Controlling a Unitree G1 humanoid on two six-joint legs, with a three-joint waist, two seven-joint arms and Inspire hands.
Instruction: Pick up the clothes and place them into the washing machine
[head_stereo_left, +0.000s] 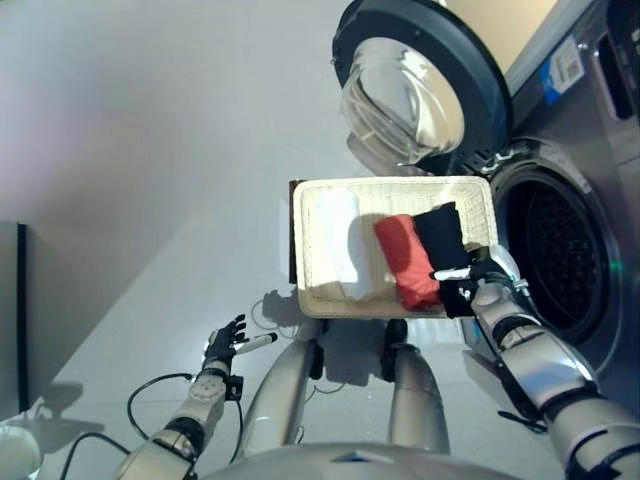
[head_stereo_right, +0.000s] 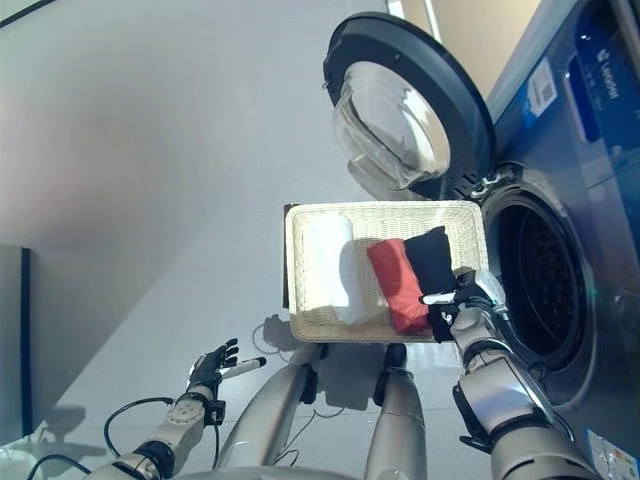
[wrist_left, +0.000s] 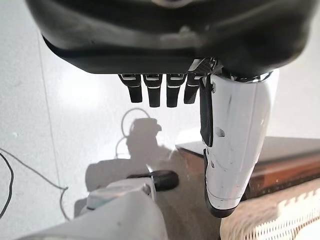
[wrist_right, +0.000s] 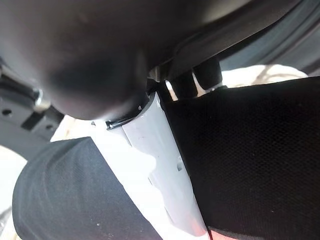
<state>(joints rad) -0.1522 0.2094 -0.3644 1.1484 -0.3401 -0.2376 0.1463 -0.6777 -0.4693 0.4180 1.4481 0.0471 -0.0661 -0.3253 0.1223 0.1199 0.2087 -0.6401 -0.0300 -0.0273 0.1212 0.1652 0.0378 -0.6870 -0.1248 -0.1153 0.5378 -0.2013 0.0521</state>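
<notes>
A white wicker basket (head_stereo_left: 400, 183) holds a white cloth (head_stereo_left: 338, 240), a red cloth (head_stereo_left: 405, 260) and a black cloth (head_stereo_left: 442, 232) side by side. My right hand (head_stereo_left: 478, 288) is at the basket's near right corner, on the near end of the black cloth. In the right wrist view its white-covered thumb (wrist_right: 160, 170) presses on the black cloth (wrist_right: 260, 150) with the fingers curled behind it. My left hand (head_stereo_left: 225, 345) hangs low on the left, away from the basket, fingers spread wide and holding nothing.
The washing machine stands to the right with its drum opening (head_stereo_left: 555, 260) just beside the basket. Its round door (head_stereo_left: 420, 85) is swung open beyond the basket. The basket rests on a brown stand (wrist_left: 290, 165). A dark cabinet edge (head_stereo_left: 10, 310) is at far left.
</notes>
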